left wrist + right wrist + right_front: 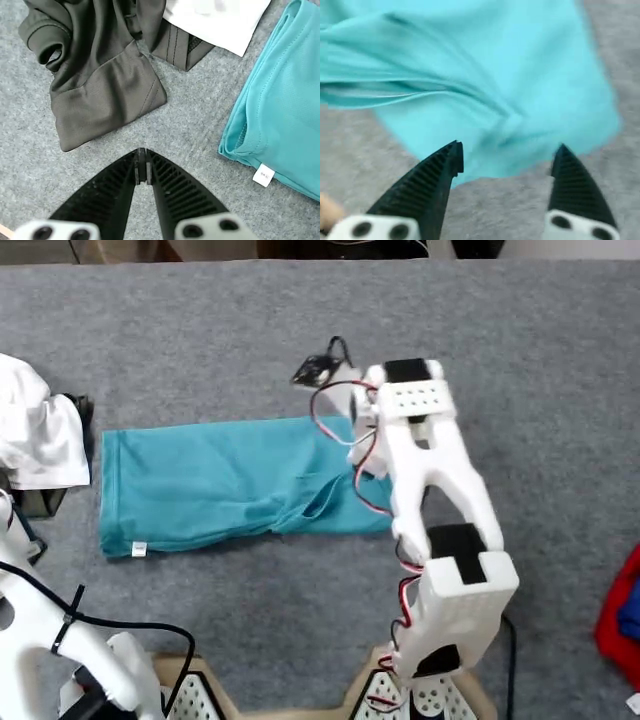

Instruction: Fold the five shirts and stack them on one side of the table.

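Over the end of the teal shirt (230, 485) stretched across mid-table, your right gripper (510, 147) hangs spread and empty, your left gripper (142, 160) pinched on nothing, so a shallow grab could catch one layer and undo the fold.

Teal shirt (230, 485) spans the middle of the surface (200, 340); bare grey ground runs wide on its far side and in a narrower strip on its near side. White shirt (40, 435) and dark shirt (100, 80) crowd the left edge, and a red cloth (622, 615) sits at the right edge. Right arm (440, 500) stands over the teal shirt's right end.
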